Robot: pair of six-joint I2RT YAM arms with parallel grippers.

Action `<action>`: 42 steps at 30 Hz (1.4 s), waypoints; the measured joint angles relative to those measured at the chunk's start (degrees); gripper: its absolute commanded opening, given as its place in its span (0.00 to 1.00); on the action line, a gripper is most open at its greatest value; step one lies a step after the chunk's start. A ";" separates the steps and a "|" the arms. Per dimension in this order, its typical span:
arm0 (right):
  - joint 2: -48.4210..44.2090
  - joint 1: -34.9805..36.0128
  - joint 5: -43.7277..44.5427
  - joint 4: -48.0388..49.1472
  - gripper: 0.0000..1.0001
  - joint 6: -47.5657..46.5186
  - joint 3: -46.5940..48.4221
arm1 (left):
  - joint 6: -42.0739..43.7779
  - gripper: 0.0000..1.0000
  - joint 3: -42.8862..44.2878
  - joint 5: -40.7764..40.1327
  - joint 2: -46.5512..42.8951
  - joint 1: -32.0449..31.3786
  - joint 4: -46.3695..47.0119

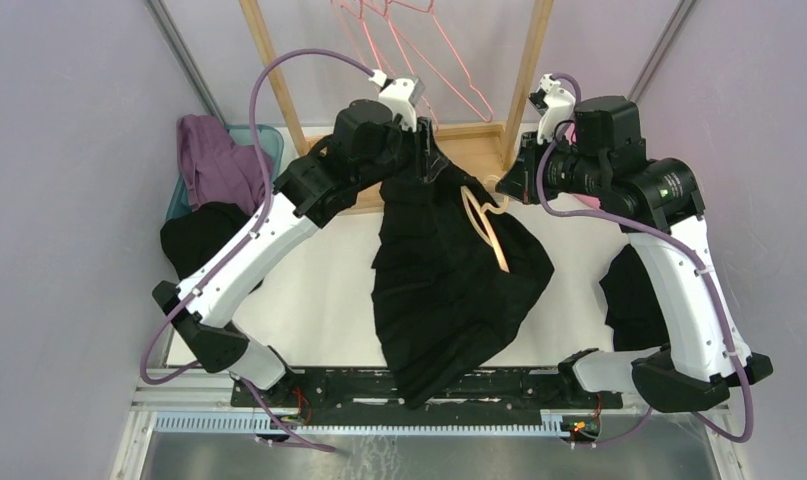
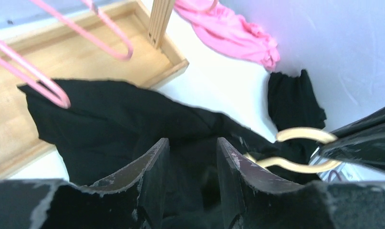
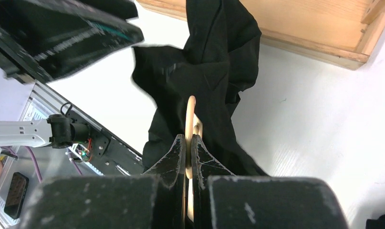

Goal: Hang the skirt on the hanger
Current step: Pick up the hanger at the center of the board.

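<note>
White table (image 1: 309, 290), centre: left jaws are open near the skirt's top edge, while right jaws, clamped on the hanger (image 1: 496, 250) at its hook end, hold it against the fabric, probably to feed it in.

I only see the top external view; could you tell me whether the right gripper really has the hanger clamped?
Observer: Yes; the right wrist view shows the right gripper shut on the hanger.
Operator: Thanks. Is the left one holding fabric?
Observer: No; the left wrist view shows the skirt beyond the open fingers of the left gripper.
Operator: Anything else I miss?
Observer: A pink garment lies crumpled by the wall.
</note>
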 measured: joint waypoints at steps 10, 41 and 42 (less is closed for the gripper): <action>-1.49 -0.90 3.08 -5.01 0.01 -0.39 0.66 | -0.02 0.53 12.74 0.72 4.13 0.39 -2.93; 21.03 -13.25 4.50 -13.73 0.01 -3.34 36.39 | -1.36 0.52 34.71 8.00 24.74 9.27 -6.21; 20.90 -13.22 3.91 -11.87 0.01 -3.28 34.93 | -1.36 0.52 33.79 8.00 23.91 9.73 -6.36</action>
